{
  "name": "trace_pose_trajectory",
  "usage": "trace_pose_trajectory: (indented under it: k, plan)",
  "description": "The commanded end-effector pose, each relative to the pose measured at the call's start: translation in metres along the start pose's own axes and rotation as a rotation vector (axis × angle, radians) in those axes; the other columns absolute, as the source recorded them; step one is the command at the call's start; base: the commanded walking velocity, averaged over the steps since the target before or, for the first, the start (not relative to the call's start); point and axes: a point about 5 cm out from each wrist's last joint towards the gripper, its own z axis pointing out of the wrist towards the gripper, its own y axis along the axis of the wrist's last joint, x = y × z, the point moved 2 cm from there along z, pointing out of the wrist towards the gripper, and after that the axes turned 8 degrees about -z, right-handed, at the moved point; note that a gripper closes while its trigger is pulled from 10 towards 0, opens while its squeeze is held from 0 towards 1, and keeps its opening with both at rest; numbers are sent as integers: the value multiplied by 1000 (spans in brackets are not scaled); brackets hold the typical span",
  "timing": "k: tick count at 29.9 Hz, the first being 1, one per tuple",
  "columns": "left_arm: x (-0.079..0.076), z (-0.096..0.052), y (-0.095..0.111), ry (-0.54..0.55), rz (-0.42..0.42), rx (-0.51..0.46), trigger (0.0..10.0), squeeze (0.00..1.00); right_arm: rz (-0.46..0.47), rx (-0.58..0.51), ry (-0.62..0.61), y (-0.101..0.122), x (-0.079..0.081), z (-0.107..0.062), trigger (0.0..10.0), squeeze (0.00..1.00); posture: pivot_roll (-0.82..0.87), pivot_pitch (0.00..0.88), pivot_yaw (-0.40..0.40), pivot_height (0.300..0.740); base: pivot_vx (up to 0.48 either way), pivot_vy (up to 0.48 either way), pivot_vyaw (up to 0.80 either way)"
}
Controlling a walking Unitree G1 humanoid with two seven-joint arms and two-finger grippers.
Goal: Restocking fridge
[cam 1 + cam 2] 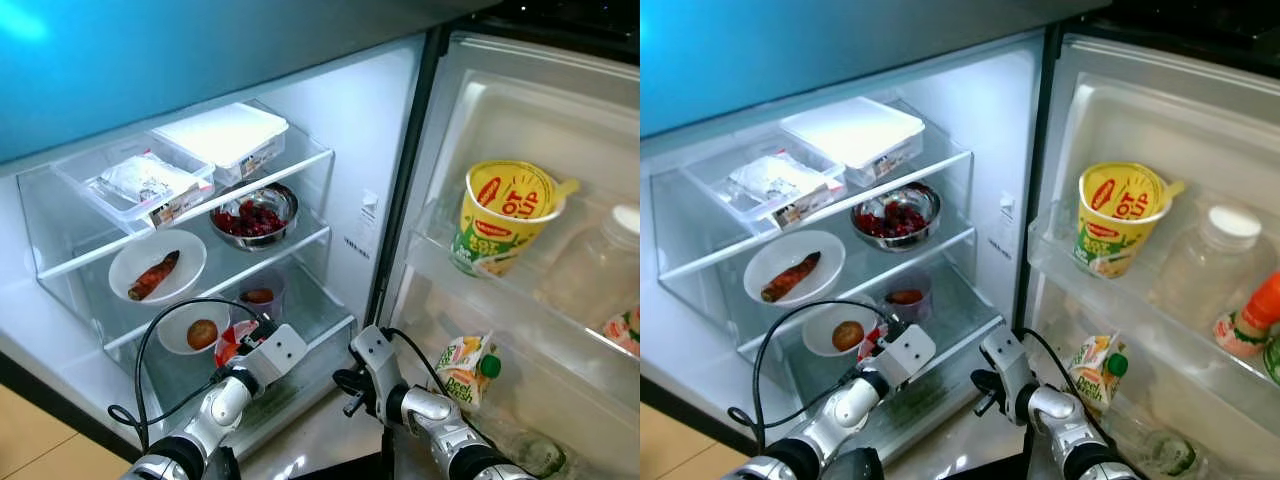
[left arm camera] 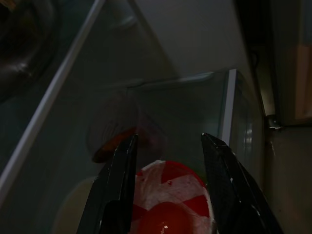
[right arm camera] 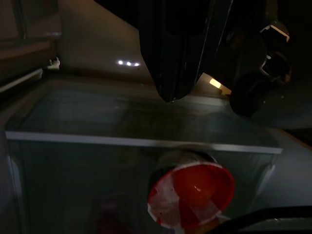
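The fridge [image 1: 380, 130] stands open, its door [image 1: 520, 130] swung out to the right. On the top glass shelf [image 1: 300, 160] lie two flat packaged trays [image 1: 225, 135], side by side. The shelf below carries a white plate with a reddish sausage-like piece [image 1: 155, 268] on the left and a steel bowl of dark red food [image 1: 255, 215] on the right. Lower still, a small white bowl holding a round brown item [image 1: 195, 328] sits at the left, with a clear cup [image 1: 262, 293] just to its right and farther in.

In the door racks, a yellow noodle cup [image 1: 508, 215] leans in the upper rack, beside a clear bottle with a white cap [image 1: 1215, 255]; an orange-capped bottle [image 1: 1252, 320] at the right edge is cut off. A small green-capped drink carton [image 1: 468, 368] stands in the lower rack.

The left end effector [image 2: 168, 146] reaches into the lowest part of the fridge, its two black fingers [image 2: 119, 185] clamped on either side of a red-and-white container [image 2: 170, 200]; from the head it shows as a scrap of red [image 1: 228, 345] just near of the small white bowl, mostly hidden behind the wrist. What the container holds cannot be made out in the dark.

The right end effector [image 1: 352, 392] hangs low in front of the fridge's bottom edge, to the right of the left one; its fingers [image 3: 180, 48] look pressed together, holding nothing.
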Motion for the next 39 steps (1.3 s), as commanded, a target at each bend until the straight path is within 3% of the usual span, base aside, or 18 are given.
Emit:
trace_pose_trajectory:
  k: [1,39]
  plan:
    - [-5,0,-1,-17,11,2,10000,0,13,-19,9,1,2,1,10000,0,-23,2,32,590,0,0,0]
    - [-10,2,3,-28,26,-7,10000,0,28,15,-7,-3,1,1,10000,0,-22,0,29,604,0,0,0]
